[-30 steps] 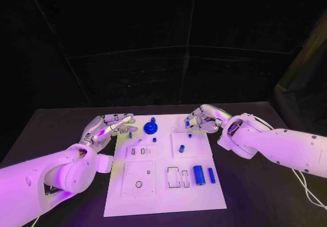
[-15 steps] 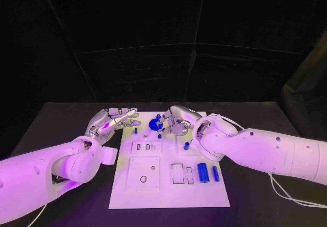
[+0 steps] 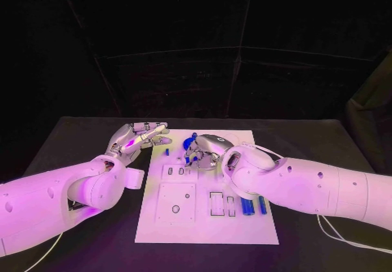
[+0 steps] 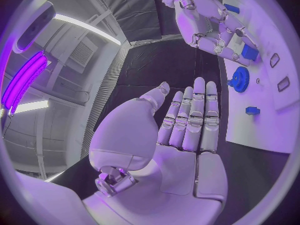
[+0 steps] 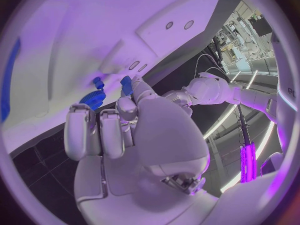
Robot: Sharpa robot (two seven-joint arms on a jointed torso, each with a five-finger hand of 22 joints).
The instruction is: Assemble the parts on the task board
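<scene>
Head view: white task board point(image 3: 204, 226) lies mid black table point(image 3: 310, 141), w/ both white arms reaching in over its far end. Left hand point(image 3: 139, 137) hovers off the board's far-left corner, palm open, fingers straight & close together, holding nothing; left wrist view confirms a flat, empty palm point(image 4: 181, 135) w/ the board edge just beyond the fingertips. Right hand point(image 3: 206, 152) sits over the board's far-middle area, fingers curled downward. Right wrist view shows its fingers point(image 5: 103, 127) bent in toward the board surface, w/ a small blue block point(image 5: 127, 85) at the fingertips; can't tell for sure whether the block is pinched or only touched. A blue gear point(image 5: 92, 100) lies just beside those fingertips, & another small blue piece point(image 5: 99, 82) sits just past it. From the left wrist view the gear point(image 4: 239, 78) is on the board between the two hands, w/ a small blue cube point(image 4: 252, 110) near it, toward the left hand's side, & the block point(image 4: 249, 52) by the right hand's fingers. Nearer the robot than the right hand, partly behind its forearm, two blue cylinders point(image 3: 247, 206) lie side by side next to rectangular slots point(image 3: 217, 204). A raised plate point(image 3: 177, 201) w/ an oval hole sits nearer the robot than the left hand.
</scene>
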